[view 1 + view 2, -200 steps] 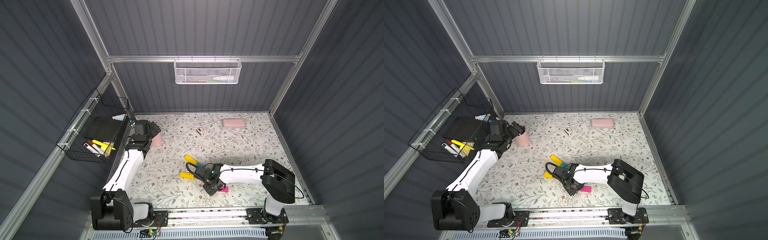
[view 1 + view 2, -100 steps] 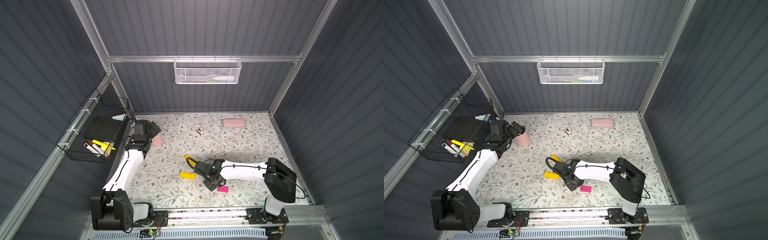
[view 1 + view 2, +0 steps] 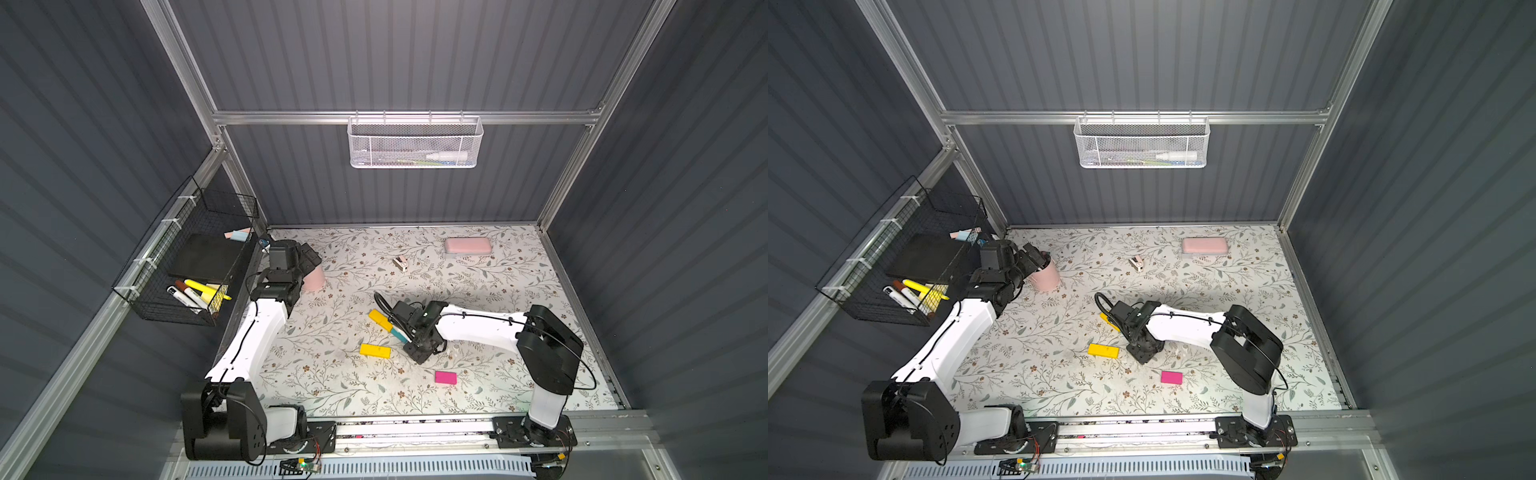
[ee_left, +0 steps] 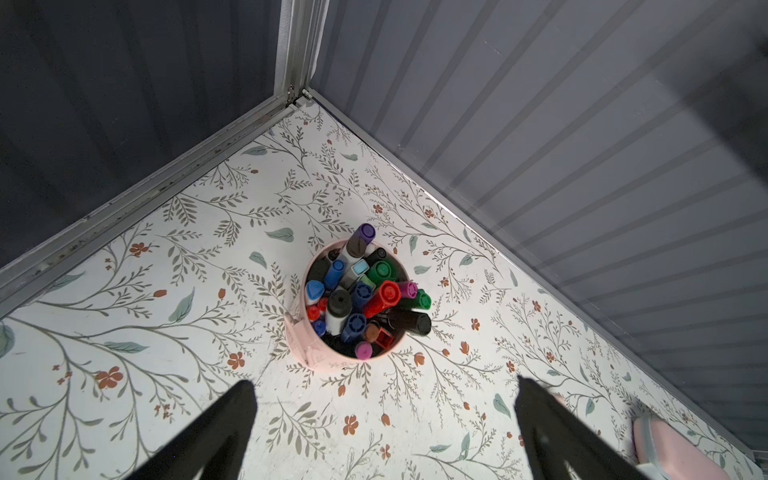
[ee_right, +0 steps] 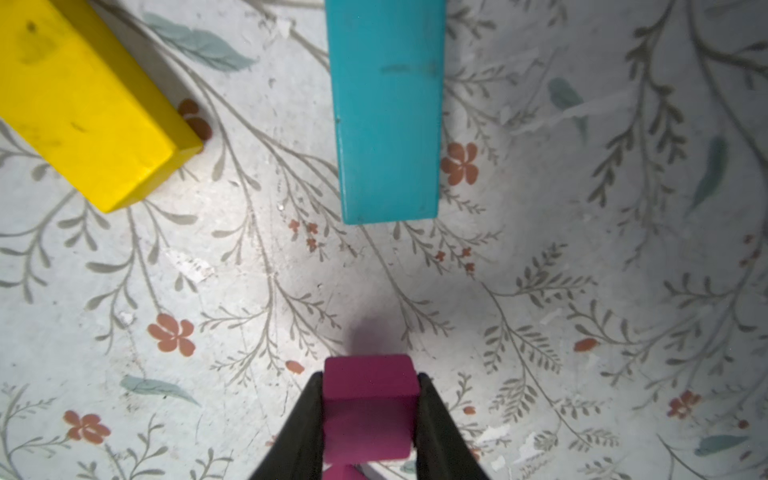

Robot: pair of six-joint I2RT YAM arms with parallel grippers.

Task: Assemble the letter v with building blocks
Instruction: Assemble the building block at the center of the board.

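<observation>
Two right fingers clamp your magenta brick by flat sides; it's likely light, stiff, slippery. Teal brick lies just ahead; left fingers gape empty.

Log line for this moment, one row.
right claw: shut on magenta block | left claw: open, near pen cup | teal block: not held

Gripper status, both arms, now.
Left gripper: open, holding nothing.
Right gripper: closed on a magenta block.
</observation>
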